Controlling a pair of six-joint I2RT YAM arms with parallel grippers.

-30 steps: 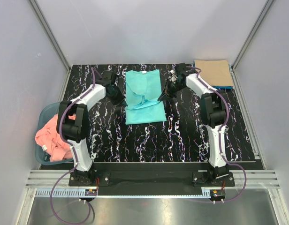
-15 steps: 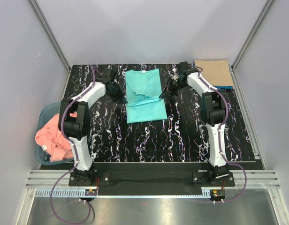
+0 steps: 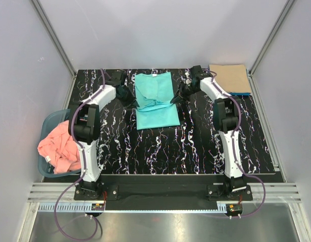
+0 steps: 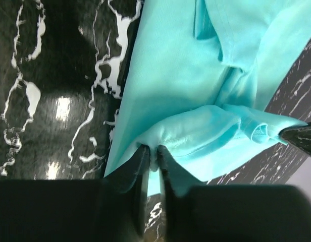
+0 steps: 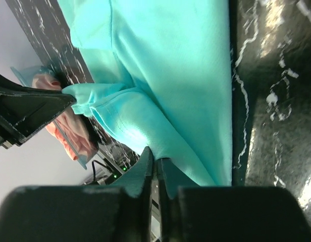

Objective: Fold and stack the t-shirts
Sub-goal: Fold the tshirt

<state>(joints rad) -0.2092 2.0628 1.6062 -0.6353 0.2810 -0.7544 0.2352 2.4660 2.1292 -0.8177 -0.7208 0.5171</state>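
Note:
The turquoise-green t-shirt [image 3: 154, 100] lies at the back middle of the table, partly folded. My left gripper [image 3: 131, 101] is shut on its left edge, and the cloth shows pinched between the fingers in the left wrist view [image 4: 154, 156]. My right gripper [image 3: 174, 99] is shut on its right edge, seen in the right wrist view [image 5: 156, 160]. The lifted fold [image 4: 216, 126] hangs between both grippers above the flat part of the shirt. A tan-beige t-shirt [image 3: 229, 78] lies folded at the back right on a blue one [image 3: 242, 93]. A salmon pink t-shirt [image 3: 58, 147] fills the basket.
The blue-grey plastic basket [image 3: 48, 121] stands off the table's left edge. The black marbled table [image 3: 160, 151] stretches toward the arm bases. Grey walls enclose the back and sides.
Both grippers have moved toward the back of the table, carrying the turquoise-green shirt's near part with them, so the shirt looks shorter and its near edge sits farther back.

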